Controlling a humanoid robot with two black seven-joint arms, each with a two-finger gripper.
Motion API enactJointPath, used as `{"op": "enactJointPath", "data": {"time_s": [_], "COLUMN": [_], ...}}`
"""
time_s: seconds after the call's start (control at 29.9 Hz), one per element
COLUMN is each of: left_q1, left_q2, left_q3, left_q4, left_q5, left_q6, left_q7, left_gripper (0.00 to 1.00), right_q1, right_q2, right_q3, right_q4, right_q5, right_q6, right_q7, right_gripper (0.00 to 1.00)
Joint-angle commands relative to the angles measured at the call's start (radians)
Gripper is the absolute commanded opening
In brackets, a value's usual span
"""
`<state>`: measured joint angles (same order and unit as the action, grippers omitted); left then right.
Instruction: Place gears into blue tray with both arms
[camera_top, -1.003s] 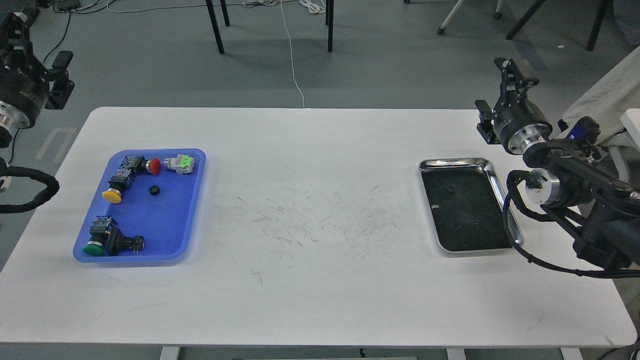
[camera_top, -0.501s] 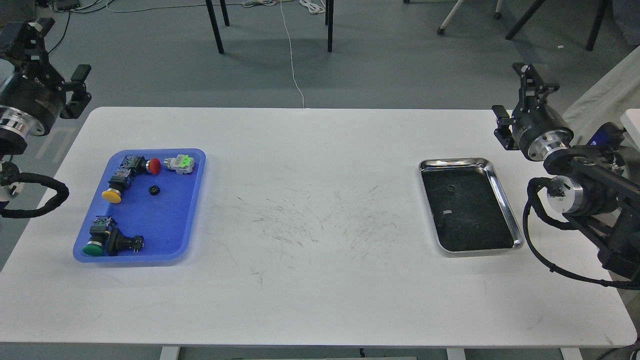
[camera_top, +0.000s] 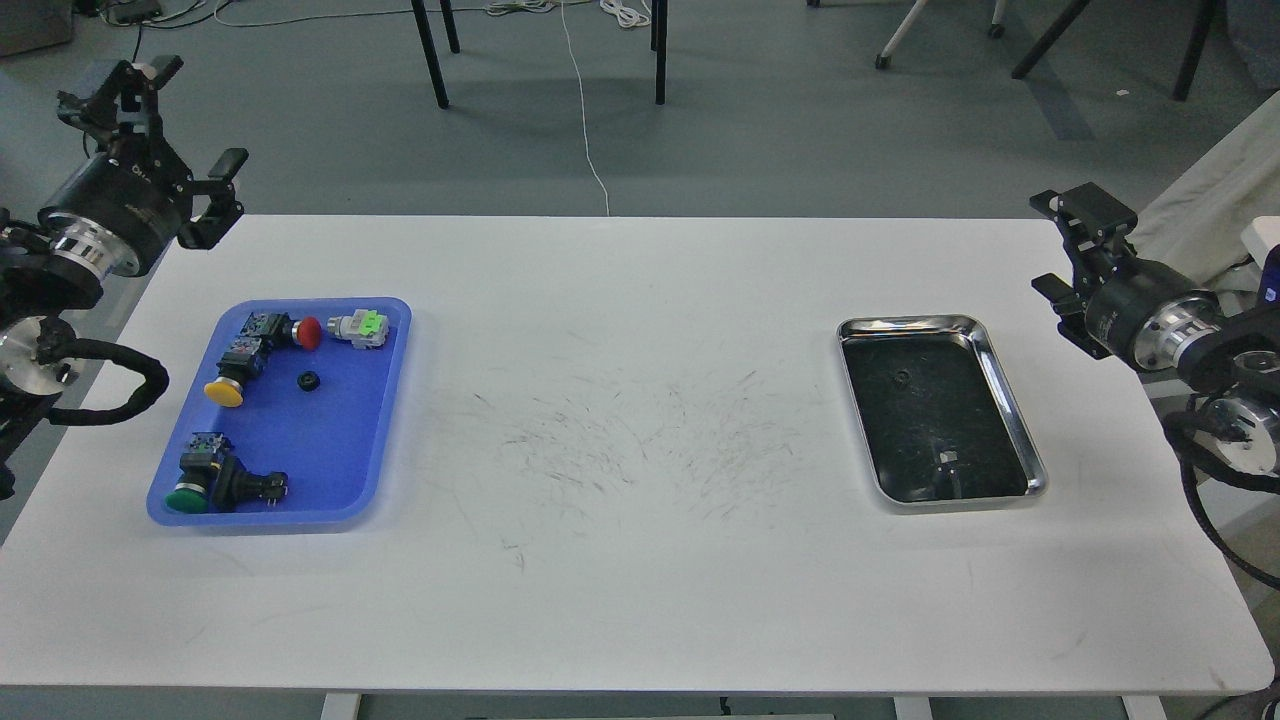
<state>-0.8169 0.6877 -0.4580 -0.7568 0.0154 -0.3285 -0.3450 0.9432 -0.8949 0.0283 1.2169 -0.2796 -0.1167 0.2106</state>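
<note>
White table (camera_top: 640, 560), scuffed with dark scratch marks across the middle. Near the left end, the blue tray (camera_top: 385, 400), lying flat, long side running away from the viewer. Inside it, one gear (camera_top: 308, 380), small and black, flat on the bare blue floor toward the middle, clear of the switches around it. Also in the tray: a red-capped switch (camera_top: 290, 331) and a green-and-white switch (camera_top: 362, 327) along the far rim, a yellow-capped switch (camera_top: 232, 375) at the left wall, a green-capped switch (camera_top: 215, 482) in the near left corner. Near the right end of the table, a steel tray (camera_top: 1010, 420) with a dark bottom; on that bottom, toward the far end, a tiny dark ring, apparently the second gear (camera_top: 902, 377) (hard to make out against the dark floor). Left gripper (camera_top: 165, 125) raised over the far left corner of the table, well apart from the blue tray, fingers spread wide, nothing between them. Right gripper (camera_top: 1070, 250) at the table's right edge, just beyond the steel tray's far right corner, fingers likewise parted and empty. Grey floor, chair legs and a white cable beyond the table.
</note>
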Motion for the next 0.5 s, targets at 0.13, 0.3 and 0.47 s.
{"op": "enactJointPath", "data": {"time_s": [0.13, 0.3, 0.47], "left_q1": [0.001, 0.001, -0.001], "left_q2": [-0.008, -0.013, -0.013], "left_q3": [-0.001, -0.001, -0.001], "left_q4": [0.004, 0.005, 0.005], "left_q5": [-0.035, -0.035, -0.035], "left_q6": [0.017, 0.028, 0.035], "left_q7": [0.023, 0.023, 0.023], "left_gripper": [0.98, 0.98, 0.98], "right_q1": [0.27, 0.403, 0.476], "right_q2": [0.0, 0.062, 0.146], "right_q3": [-0.342, -0.502, -0.606], "right_q4": [0.006, 0.004, -0.007], "right_q5": [-0.018, -0.056, -0.189], "right_q6": [0.015, 0.017, 0.015], "right_q7": [-0.053, -0.169, -0.381], "right_gripper": [0.98, 0.98, 0.97]}}
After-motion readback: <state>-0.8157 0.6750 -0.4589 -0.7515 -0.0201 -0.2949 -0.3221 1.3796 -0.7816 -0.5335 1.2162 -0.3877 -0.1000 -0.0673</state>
